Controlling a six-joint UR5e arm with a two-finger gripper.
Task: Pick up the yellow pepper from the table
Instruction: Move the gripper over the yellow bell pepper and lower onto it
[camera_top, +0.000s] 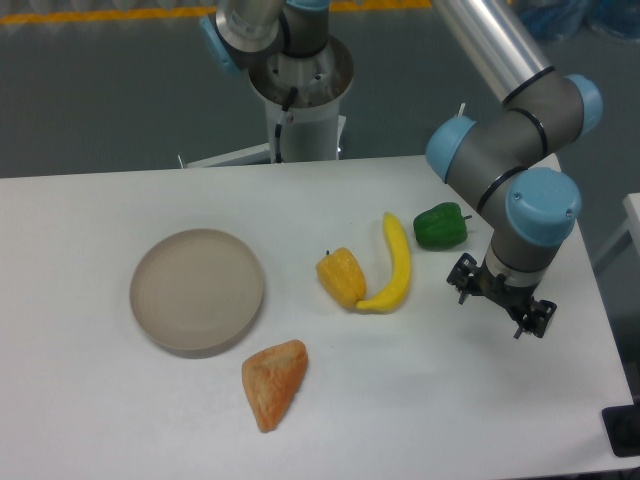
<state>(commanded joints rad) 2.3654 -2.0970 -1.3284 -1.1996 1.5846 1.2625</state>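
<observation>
The yellow pepper lies on the white table near its middle, stem pointing up-left, touching the banana beside it. My gripper hovers over the table's right side, well to the right of the pepper, pointing down. Its fingers are visible below the wrist, spread wide open. Nothing appears to be held.
A long curved banana lies just right of the pepper. A green pepper sits behind it, close to my wrist. A round beige plate rests on the left. An orange wedge-shaped piece lies near the front edge.
</observation>
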